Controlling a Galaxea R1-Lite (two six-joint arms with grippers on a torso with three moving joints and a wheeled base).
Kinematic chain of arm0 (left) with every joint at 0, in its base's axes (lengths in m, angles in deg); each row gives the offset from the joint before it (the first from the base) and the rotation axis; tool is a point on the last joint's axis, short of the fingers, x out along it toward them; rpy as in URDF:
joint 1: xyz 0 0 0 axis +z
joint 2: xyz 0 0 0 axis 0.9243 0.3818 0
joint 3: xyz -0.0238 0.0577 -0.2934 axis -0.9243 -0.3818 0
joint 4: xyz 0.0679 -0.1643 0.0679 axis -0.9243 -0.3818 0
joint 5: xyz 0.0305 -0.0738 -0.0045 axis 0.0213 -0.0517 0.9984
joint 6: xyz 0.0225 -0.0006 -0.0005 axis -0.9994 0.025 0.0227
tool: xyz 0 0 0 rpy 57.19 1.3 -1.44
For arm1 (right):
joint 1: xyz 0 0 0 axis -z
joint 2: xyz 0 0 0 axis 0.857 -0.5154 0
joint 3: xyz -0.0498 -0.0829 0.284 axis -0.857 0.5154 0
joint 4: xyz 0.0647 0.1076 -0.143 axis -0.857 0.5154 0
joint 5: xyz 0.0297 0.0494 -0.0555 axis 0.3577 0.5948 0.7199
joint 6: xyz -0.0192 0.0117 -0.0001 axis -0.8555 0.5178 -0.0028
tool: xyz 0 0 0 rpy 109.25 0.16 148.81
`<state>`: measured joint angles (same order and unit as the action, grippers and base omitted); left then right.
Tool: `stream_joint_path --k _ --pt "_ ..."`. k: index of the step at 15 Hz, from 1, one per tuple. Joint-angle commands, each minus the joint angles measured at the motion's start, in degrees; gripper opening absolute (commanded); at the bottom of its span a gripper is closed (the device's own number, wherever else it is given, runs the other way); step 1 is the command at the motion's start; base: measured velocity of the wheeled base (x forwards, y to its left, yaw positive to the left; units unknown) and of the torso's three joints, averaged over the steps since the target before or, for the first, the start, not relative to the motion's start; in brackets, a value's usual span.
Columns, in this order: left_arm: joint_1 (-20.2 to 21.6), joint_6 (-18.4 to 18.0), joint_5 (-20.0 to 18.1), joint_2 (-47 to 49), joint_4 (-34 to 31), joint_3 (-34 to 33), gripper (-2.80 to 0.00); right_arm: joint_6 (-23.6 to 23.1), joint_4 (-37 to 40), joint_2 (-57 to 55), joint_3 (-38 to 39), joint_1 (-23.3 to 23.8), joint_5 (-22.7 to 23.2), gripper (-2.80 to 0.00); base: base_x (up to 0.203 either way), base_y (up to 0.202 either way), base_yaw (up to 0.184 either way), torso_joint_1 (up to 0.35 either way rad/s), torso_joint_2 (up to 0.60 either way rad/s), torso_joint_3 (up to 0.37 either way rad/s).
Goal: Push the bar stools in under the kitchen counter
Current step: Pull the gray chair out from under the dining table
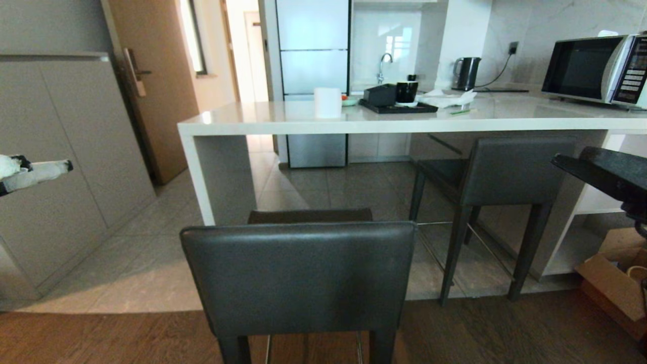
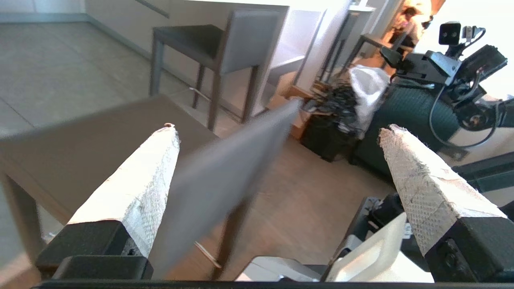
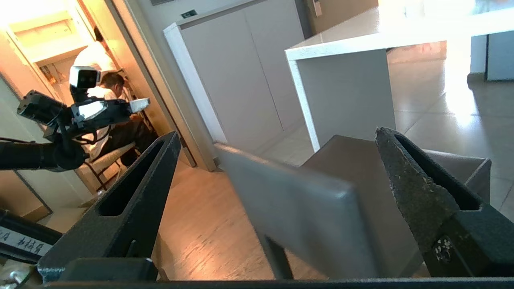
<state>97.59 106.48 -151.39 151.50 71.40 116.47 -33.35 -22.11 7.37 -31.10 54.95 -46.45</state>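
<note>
The near bar stool point(image 1: 298, 275) stands right in front of me on the wood floor, its dark-grey backrest toward me and its seat short of the kitchen counter point(image 1: 354, 121). The second bar stool point(image 1: 505, 172) sits further right with its seat under the counter edge. My left gripper point(image 1: 45, 169), with white-taped fingers, hangs open at the far left, clear of the near stool. My right gripper point(image 1: 561, 162), black, is open at the far right, also apart from it. The near stool's backrest point(image 2: 217, 180) shows between the open left gripper point(image 2: 279, 129) fingers, and the backrest point(image 3: 305, 212) likewise beyond the right gripper point(image 3: 278, 133).
A grey cabinet point(image 1: 65, 151) lines the left side. Cardboard boxes point(image 1: 611, 283) lie on the floor at the right, near the counter's open shelves. A microwave point(image 1: 596, 68), kettle point(image 1: 466, 73) and black tray point(image 1: 397, 107) stand on the counter. A person point(image 3: 108, 120) sits beyond a doorway to my left.
</note>
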Motion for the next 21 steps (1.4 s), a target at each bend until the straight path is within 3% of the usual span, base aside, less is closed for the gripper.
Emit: stream_joint_path --k 1,6,9,12,16,19,21 --pt "0.02 0.37 -0.46 -0.75 1.71 -1.03 0.0 0.14 -0.32 0.4 0.17 -0.14 0.36 0.0 0.125 0.0 0.001 0.015 0.0 0.001" --pt "-0.26 0.37 -1.51 -6.27 3.46 -6.09 0.0 0.34 -0.32 6.75 1.61 -5.68 0.82 0.0 0.0 0.0 0.0 0.0 0.0 0.0" --pt "-2.41 0.34 -2.29 -12.99 3.75 -8.44 0.0 1.02 -0.21 13.77 3.5 -7.62 5.07 0.0 0.0 0.0 0.0 0.0 0.0 0.0" --pt "-11.69 0.56 -2.35 -19.05 3.67 -9.41 0.0 3.43 0.23 21.64 5.23 -7.77 8.62 0.0 0.0 0.0 0.0 0.0 0.0 0.0" --pt "-27.98 1.72 -2.36 -28.88 3.18 -12.84 0.0 7.09 5.14 32.35 6.23 -7.65 9.32 0.0 0.0 0.0 0.0 0.0 0.0 0.0" --pt "-29.93 2.9 -2.36 -37.67 2.72 -17.72 0.0 7.45 14.95 41.0 6.46 -7.3 9.42 0.0 0.0 0.0 0.0 0.0 0.0 0.0" --pt "-29.89 5.96 -2.36 -45.01 0.99 -20.56 0.0 7.49 20.31 46.08 7.09 -6.99 9.2 0.0 0.0 0.0 0.0 0.0 0.0 0.0"
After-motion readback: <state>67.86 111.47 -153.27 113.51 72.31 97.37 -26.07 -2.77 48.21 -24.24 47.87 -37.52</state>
